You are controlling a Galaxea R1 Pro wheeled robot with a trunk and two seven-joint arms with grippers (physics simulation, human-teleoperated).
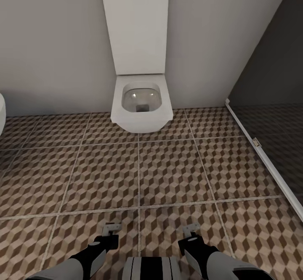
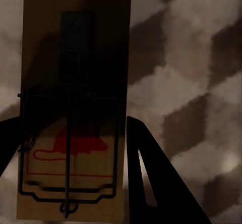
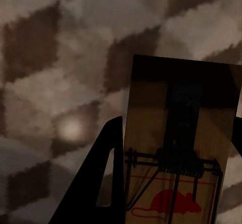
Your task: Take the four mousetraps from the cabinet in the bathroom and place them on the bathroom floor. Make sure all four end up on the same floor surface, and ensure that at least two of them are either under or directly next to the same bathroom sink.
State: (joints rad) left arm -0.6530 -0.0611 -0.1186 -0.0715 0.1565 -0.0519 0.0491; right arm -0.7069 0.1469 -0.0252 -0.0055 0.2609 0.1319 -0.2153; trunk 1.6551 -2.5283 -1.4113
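Two grippers sat low in my head view, the left gripper (image 1: 110, 228) and the right gripper (image 1: 189, 231), both out over the bathroom floor (image 1: 168, 175). Ahead stood a white toilet (image 1: 141, 103) against the wall, with a grey glass panel (image 1: 273, 103) and its pale frame running along my right. Tiles between me and the toilet gave wide open room; the glass frame was the edge I had to mind.

Through the left wrist view, the dark fingers (image 2: 151, 183) were clamped on either long side of a mousetrap (image 2: 73, 108), its wire and red mark facing the camera, held above the patterned tiles.

On the right wrist view, the second mousetrap (image 3: 181, 148) was gripped the same way, one finger (image 3: 106, 183) pressed against its side.

I judged both boards light and stiff, the wire spring the delicate part, so holding the wooden edges seemed the safe purchase. The edge of a white sink was in sight at the left of my head view.
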